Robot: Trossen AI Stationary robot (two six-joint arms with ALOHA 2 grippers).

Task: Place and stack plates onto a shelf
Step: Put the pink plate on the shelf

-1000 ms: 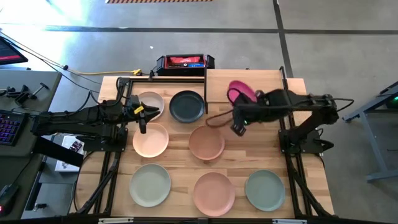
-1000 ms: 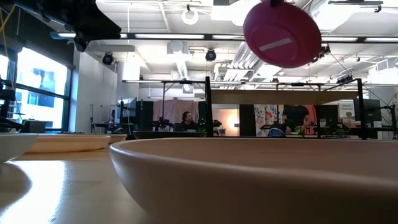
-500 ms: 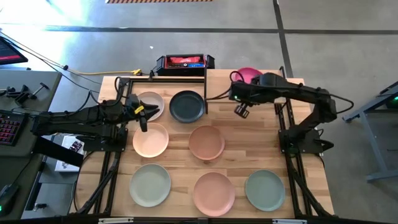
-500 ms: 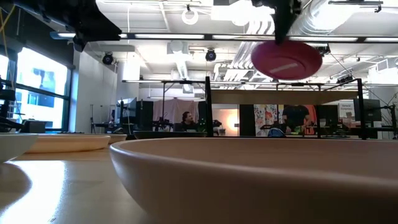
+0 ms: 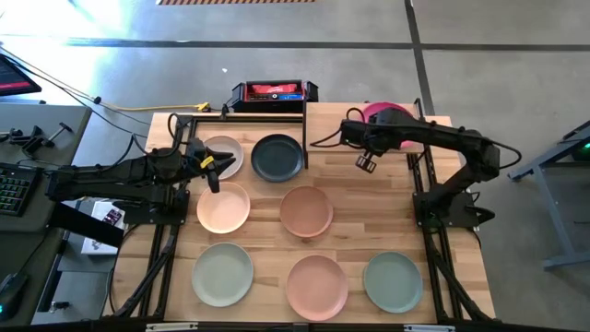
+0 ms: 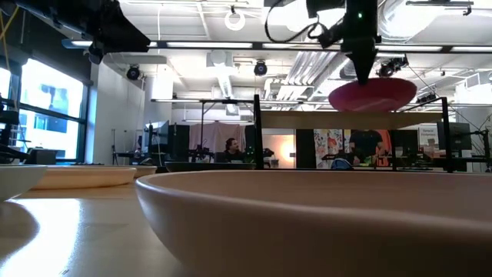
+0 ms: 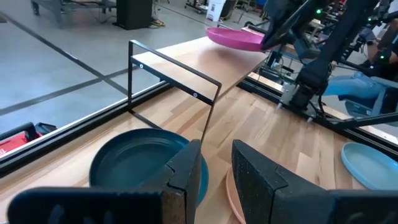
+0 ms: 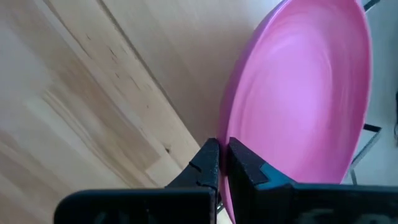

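My right gripper [image 5: 376, 123] is shut on the magenta plate [image 5: 389, 111] and holds it close above the far right part of the shelf [image 5: 324, 115]. In the low view the plate [image 6: 373, 95] lies nearly level just over the shelf top [image 6: 307, 117]. My left gripper [image 7: 214, 168] is open with nothing in it, between the cream plate [image 5: 224, 152] and the peach plate [image 5: 223, 208]. The dark slate [image 5: 277, 157], tan [image 5: 306, 211], pale green [image 5: 222, 274], salmon [image 5: 317, 287] and sage [image 5: 393, 281] plates rest flat on the table. My right gripper pinches the magenta plate's rim [image 8: 225, 134] between its two fingers, one on the upper face and one beneath. The fingers [image 6: 364, 71] come down steeply from above onto the rim's edge. The plate sits nearly level; whether it touches the shelf, I cannot tell.
A red and black box [image 5: 274, 92] stands beyond the table's far edge. The shelf's thin black posts [image 7: 208, 115] rise beside the dark slate plate. A person sits in the room behind [image 6: 230, 148].
My right gripper has carried the magenta plate toward the table's far right corner and down. The plate has tipped from nearly on edge to nearly level and now sits low over the shelf.
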